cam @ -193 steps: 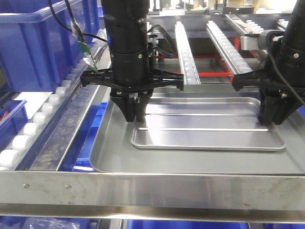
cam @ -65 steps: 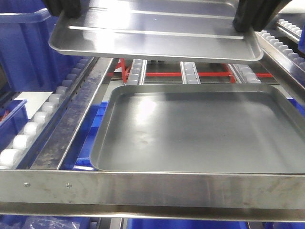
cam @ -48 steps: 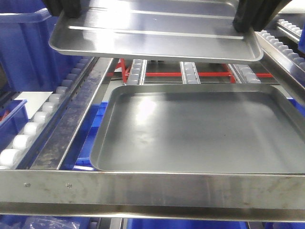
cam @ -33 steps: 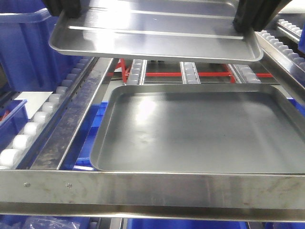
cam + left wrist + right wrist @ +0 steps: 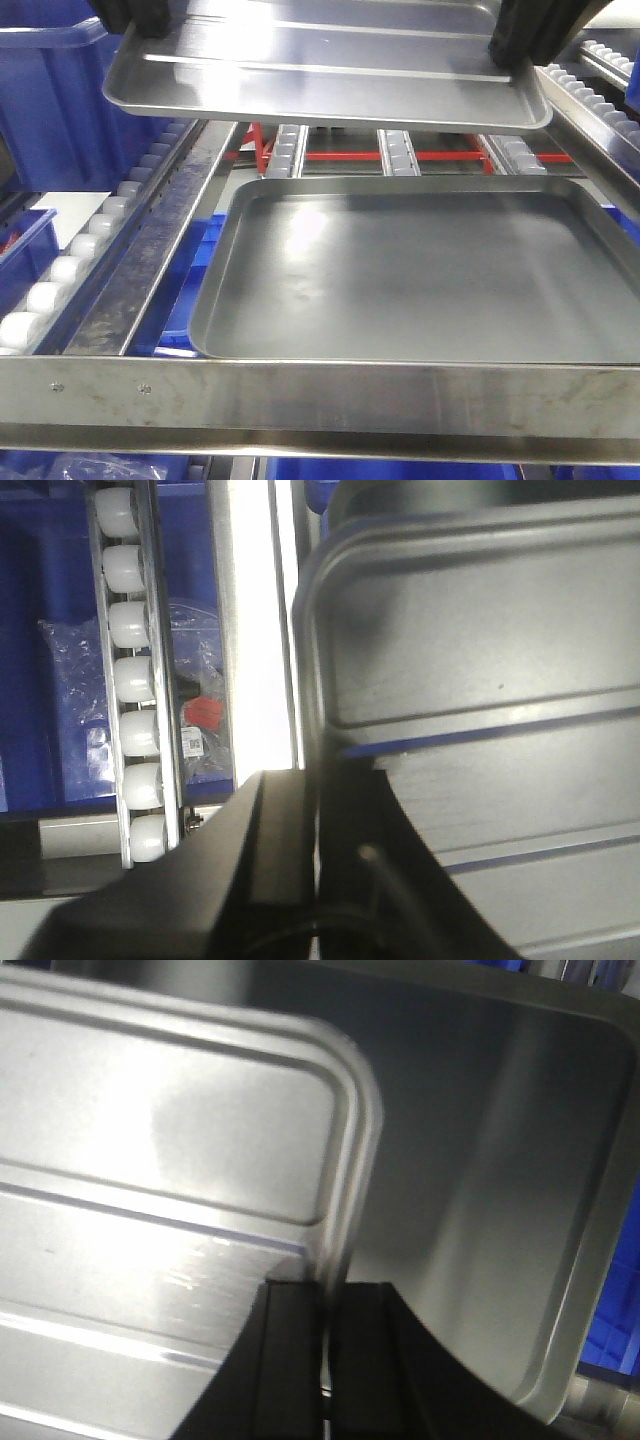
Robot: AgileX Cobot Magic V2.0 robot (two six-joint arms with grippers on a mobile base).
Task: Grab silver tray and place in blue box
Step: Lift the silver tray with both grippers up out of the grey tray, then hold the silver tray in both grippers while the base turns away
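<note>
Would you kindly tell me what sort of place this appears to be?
Likely a factory or warehouse flow rack: white roller rails, a blue box, and a steel frame bearing a grey tray, with the silver tray held above it.

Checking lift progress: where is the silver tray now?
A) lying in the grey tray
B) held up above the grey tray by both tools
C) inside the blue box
B: the silver tray hangs clear above the grey tray, its rim pinched by the left tool and right tool.

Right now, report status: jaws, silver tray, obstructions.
Left and right jaws shut on silver tray ends. Tray held clear above grey tray. Blue box at left; nothing visible between.
</note>
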